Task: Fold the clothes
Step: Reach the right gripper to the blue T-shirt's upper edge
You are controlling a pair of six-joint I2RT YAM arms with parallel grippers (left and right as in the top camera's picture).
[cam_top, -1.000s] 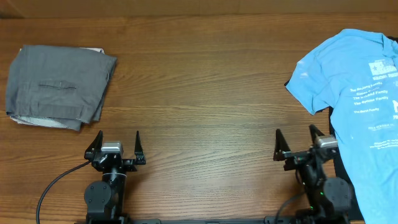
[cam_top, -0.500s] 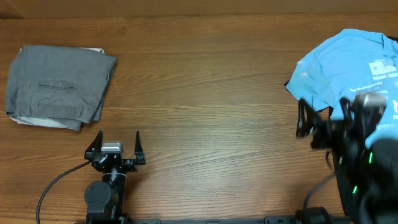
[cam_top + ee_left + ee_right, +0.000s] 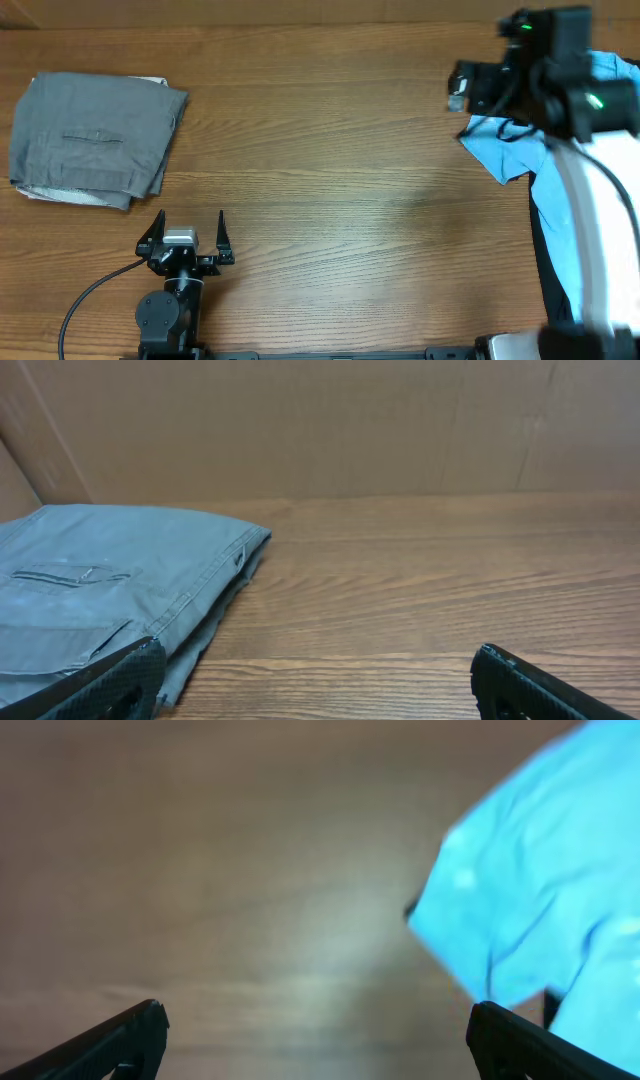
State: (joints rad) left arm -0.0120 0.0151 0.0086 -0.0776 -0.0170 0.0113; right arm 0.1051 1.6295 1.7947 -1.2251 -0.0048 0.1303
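Right pincer (image 3: 314, 1025), wide-open, newly beside T-shirt (image 3: 535, 890)

No legible text or markings.

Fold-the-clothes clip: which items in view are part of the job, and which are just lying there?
Job:
- light blue T-shirt, unfolded, at the far right

Lying about:
- grey trousers, already folded, at the far left

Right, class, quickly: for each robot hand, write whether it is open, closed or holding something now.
Left hand: open, holding nothing.
Right hand: open, holding nothing.
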